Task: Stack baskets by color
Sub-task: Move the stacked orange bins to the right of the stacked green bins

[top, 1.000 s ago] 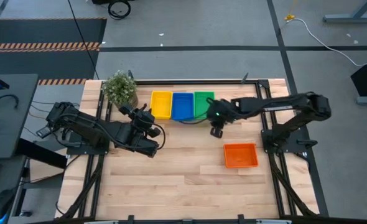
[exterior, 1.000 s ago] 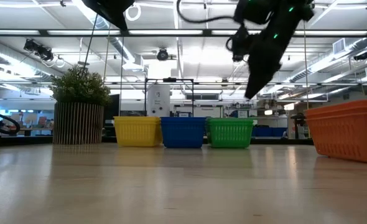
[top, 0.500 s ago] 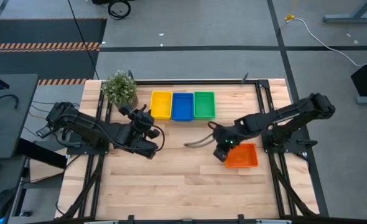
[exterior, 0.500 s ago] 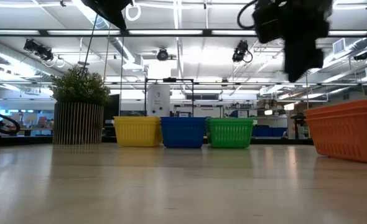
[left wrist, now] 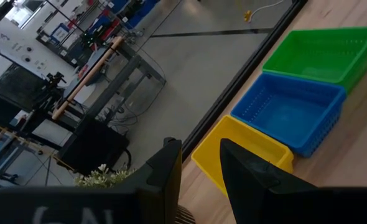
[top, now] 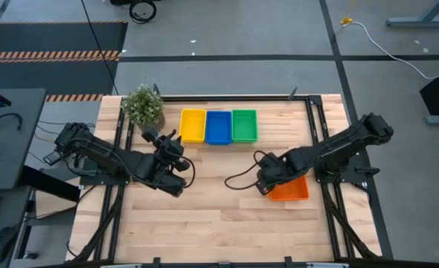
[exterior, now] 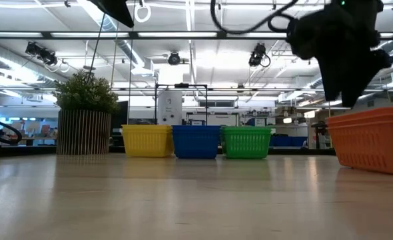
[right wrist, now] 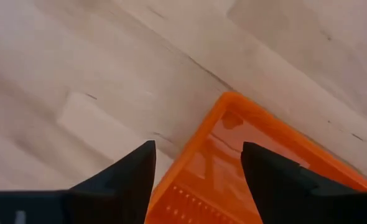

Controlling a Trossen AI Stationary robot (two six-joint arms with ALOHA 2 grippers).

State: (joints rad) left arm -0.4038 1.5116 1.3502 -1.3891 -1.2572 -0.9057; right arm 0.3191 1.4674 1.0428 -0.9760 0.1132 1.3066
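An orange basket (top: 292,190) rests on its base on the table's right part, and also shows in the low view (exterior: 373,139). My right gripper (top: 266,183) hangs open above its left rim near a corner (right wrist: 228,102). One finger is over the bare wood and one over the basket's inside, neither touching it. A yellow basket (top: 193,125), a blue basket (top: 219,126) and a green basket (top: 244,125) stand in a row at the far middle. My left gripper (top: 172,142) hovers left of that row, open with a narrow gap and nothing in it (left wrist: 202,177).
A small potted plant (top: 143,106) stands at the far left, close to the yellow basket. A black cable (top: 240,177) droops from the right arm over the table's middle. Bare wood stretches along the near half of the table (top: 219,223).
My right gripper has swung from beside the green basket toward the table's near and right side and now hangs over the orange basket's left rim. Its wrist has rolled on the way. The baskets have stayed where they were.
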